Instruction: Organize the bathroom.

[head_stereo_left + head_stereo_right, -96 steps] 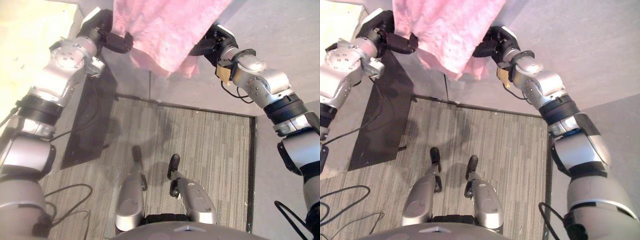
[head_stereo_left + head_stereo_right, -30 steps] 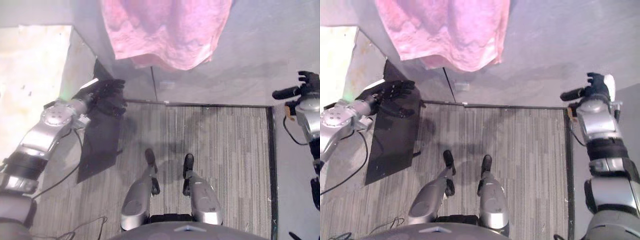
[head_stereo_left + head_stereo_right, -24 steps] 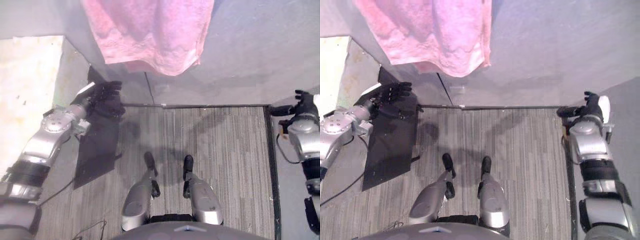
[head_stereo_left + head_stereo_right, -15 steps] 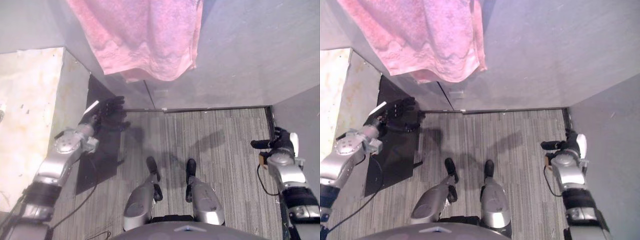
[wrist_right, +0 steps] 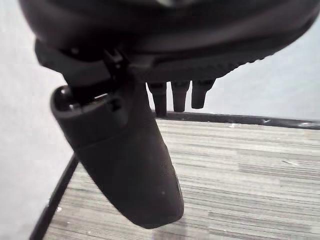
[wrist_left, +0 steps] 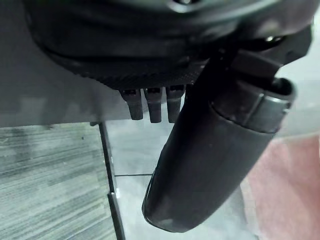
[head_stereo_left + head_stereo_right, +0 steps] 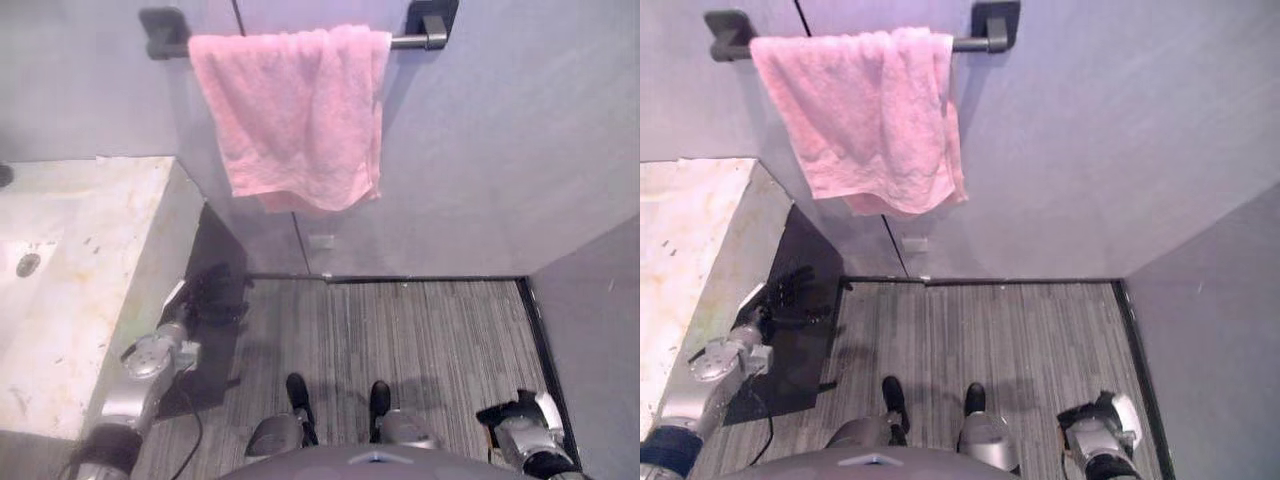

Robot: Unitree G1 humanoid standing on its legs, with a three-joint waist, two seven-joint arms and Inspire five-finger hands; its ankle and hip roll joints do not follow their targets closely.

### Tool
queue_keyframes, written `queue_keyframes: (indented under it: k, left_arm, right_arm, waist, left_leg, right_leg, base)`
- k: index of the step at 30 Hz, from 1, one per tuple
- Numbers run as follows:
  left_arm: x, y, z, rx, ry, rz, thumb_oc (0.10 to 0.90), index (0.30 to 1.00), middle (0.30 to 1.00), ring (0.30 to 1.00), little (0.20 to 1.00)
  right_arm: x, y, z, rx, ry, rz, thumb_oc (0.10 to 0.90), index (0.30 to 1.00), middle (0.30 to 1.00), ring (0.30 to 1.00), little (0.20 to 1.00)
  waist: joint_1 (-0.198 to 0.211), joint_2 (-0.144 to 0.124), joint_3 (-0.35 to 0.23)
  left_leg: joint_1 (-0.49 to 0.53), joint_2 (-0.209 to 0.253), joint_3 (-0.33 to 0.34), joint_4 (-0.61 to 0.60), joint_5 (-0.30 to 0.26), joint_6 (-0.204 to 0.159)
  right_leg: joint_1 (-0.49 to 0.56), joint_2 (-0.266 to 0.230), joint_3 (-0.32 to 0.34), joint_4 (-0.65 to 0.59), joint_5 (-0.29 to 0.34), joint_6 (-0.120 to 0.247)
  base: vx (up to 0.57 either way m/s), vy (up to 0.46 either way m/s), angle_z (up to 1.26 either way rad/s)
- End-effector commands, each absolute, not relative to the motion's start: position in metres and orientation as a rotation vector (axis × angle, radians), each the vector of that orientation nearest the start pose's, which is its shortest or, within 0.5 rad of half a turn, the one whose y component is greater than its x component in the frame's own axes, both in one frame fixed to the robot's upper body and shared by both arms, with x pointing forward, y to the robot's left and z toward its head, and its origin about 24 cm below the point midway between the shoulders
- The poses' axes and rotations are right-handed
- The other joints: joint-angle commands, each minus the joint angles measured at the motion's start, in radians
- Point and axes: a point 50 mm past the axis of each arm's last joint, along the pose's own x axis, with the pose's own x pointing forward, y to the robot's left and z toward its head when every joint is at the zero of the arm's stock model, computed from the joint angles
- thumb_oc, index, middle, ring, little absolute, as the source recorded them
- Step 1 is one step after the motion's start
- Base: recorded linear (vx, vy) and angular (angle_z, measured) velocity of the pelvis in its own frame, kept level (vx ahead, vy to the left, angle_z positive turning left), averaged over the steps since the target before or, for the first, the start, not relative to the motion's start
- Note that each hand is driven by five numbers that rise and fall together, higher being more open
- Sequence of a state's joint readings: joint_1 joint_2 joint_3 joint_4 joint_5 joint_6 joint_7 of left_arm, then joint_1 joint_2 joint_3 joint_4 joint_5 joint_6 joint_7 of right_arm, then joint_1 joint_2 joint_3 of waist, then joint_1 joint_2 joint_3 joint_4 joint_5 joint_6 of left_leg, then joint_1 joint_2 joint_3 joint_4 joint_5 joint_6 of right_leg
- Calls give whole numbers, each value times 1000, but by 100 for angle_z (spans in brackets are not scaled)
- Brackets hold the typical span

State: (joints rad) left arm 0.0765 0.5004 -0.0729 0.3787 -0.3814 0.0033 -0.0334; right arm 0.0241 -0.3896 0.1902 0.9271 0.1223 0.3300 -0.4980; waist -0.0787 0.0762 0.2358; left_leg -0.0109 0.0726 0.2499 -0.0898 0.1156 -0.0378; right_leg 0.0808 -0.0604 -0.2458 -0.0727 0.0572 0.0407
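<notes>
You are looking down at a grey wall and a striped grey floor [image 7: 420, 340], and on the wall a pink towel [image 7: 295, 115] hangs draped over a dark towel bar [image 7: 415, 40], spread wide with its lower edge a little uneven, nothing touching it. Below the towel and to its left you see a pale stained counter [image 7: 70, 260] with a black panel [image 7: 215, 300] on its side. The left hand [image 7: 205, 295] is low beside that panel and the right hand [image 7: 515, 415] is well below the towel to its right, both empty with fingers straight and apart, as their wrist views show close up, left [image 6: 210, 150] and right [image 5: 125, 155].
</notes>
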Motion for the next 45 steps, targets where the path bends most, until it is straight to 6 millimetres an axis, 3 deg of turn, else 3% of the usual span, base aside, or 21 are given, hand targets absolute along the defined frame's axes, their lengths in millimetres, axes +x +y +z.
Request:
queue_keyframes:
  k: [1,6,13,17,18,19,20,22,25,28,36,38,41,42,45]
  left_arm:
    - [233,276,-16,189,265,256,800,900,900,900,900]
    - [223,267,-46,232,401,266,800,900,900,900,900]
    - [192,251,-95,221,632,278,800,900,900,900,900]
    - [179,248,-109,275,749,240,800,900,900,900,900]
    - [165,243,-125,243,914,157,800,900,900,900,900]
    - [161,242,-128,224,958,142,800,900,900,900,900]
    - [139,236,-143,198,1107,73,800,900,900,900,900]
    - [116,231,-155,158,1238,52,800,900,900,900,900]
    - [91,229,-163,145,1379,46,800,900,900,900,900]
    - [80,228,-166,159,1439,42,800,900,900,900,900]
    - [81,228,-166,184,1423,52,800,900,900,900,900]
    - [84,228,-166,182,1392,52,800,900,900,900,900]
    - [92,230,-163,213,1367,38,800,900,900,900,900]
    - [96,232,-162,232,1356,33,800,900,900,900,900]
    - [107,237,-158,287,1329,20,800,900,900,900,900]
  right_arm:
    - [130,-293,-121,-786,1129,-441,800,900,900,900,900]
    - [119,-285,-131,-762,1198,-414,800,900,900,900,900]
    - [108,-282,-138,-749,1264,-401,800,900,900,900,900]
    - [106,-281,-139,-755,1272,-385,800,900,900,900,900]
    - [105,-279,-141,-747,1286,-365,800,900,900,900,900]
    - [106,-279,-141,-746,1287,-363,800,900,900,900,900]
    - [106,-279,-141,-749,1303,-349,800,900,900,900,900]
    - [106,-279,-142,-751,1316,-333,800,900,900,900,900]
    - [107,-277,-142,-764,1325,-299,800,900,900,900,900]
    - [108,-274,-143,-783,1329,-269,800,900,900,900,900]
    - [121,-273,-140,-822,1293,-250,800,900,900,900,900]
    - [120,-274,-139,-837,1295,-254,800,900,900,900,900]
    - [121,-276,-138,-834,1294,-274,800,900,900,900,900]
    - [121,-277,-138,-827,1299,-280,800,900,900,900,900]
    - [122,-278,-137,-811,1294,-289,800,900,900,900,900]
  waist:
    - [38,-15,7]
    - [49,-13,4]
    - [49,5,-4]
    - [46,5,-14]
    - [42,3,-15]
    - [42,4,-15]
    - [39,6,-17]
    - [35,7,-19]
    - [29,3,-29]
    - [28,0,-32]
    - [31,2,3]
    - [30,-23,12]
    - [20,-45,17]
    - [15,-50,19]
    - [6,-62,13]
  left_leg:
    - [79,70,33,26,-57,-52]
    - [68,80,32,31,-48,-59]
    - [51,88,41,38,-18,-73]
    - [48,94,50,41,-6,-77]
    - [52,95,52,43,-4,-79]
    - [52,95,52,43,-4,-79]
    - [51,95,55,47,-2,-80]
    - [51,96,55,54,-2,-79]
    - [50,99,57,67,0,-80]
    - [47,102,60,73,4,-81]
    - [15,121,69,82,42,-98]
    - [1,127,86,243,9,-94]
    - [15,129,112,390,-19,-94]
    - [31,135,100,478,-53,-108]
    - [68,123,113,584,-99,-110]
  right_leg:
    - [-73,-26,4,73,-62,37]
    - [-65,-31,-18,65,-64,32]
    - [-51,-35,-46,33,-58,26]
    - [-43,-34,-51,24,-56,26]
    - [-36,-35,-52,21,-56,26]
    - [-36,-35,-52,21,-56,26]
    - [-31,-33,-53,19,-57,24]
    - [-24,-31,-52,18,-61,21]
    - [-15,-25,-46,15,-66,15]
    - [-10,-21,-46,9,-65,12]
    - [-12,-17,-55,-3,-62,8]
    - [-25,-26,-72,9,-63,-13]
    - [-49,-31,-90,38,-64,-35]
    - [-50,-24,-89,52,-80,-41]
    - [-76,-19,-118,61,-77,-52]
  base:
    - [-34,-13,4]
    - [-26,-12,6]
    - [-45,23,10]
    - [-2,4,2]
    - [0,0,0]
    - [0,0,0]
    - [0,0,0]
    - [13,4,-2]
    - [81,-12,-12]
    - [64,-40,-10]
    - [-27,-68,-5]
    - [-91,-141,6]
    - [-84,-122,17]
    - [-87,-169,39]
    - [-90,-144,54]
